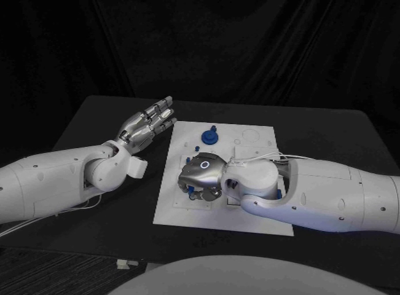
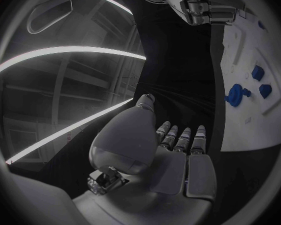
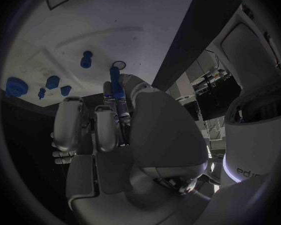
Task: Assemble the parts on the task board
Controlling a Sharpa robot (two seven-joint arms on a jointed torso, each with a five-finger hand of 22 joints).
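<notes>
1. White task board (image 1: 253, 178) lies in the middle of the black bench (image 1: 341, 135), seen from the head camera. The right hand (image 1: 203, 178) is bent down over the board's near-left part, its fingers closed among small blue parts (image 1: 198, 195) under them. A larger blue part (image 1: 211, 135) stands upright near the board's far edge, towards its left corner. The left hand (image 1: 149, 126) hovers off the board's far-left corner, over bare bench, fingers straight and apart, holding nothing.

2. Left wrist view: the left hand (image 2: 168, 157) is flat and empty, its fingers (image 2: 181, 140) stretched out side by side above the dark bench. Beyond it the task board (image 2: 253, 45) carries a round blue part (image 2: 236, 95) and two smaller blue pieces (image 2: 260, 81) just beside it.

3. Right wrist view: the right hand (image 3: 115, 130) pinches a slim blue peg (image 3: 115, 82) between thumb and fingers, its tip close to a small ring-shaped hole (image 3: 118, 65) in the board (image 3: 115, 20). Another blue peg (image 3: 86, 60) stands in the board nearby. A cluster of blue parts (image 3: 37, 86) sits along one board edge, well apart from the held peg.
</notes>
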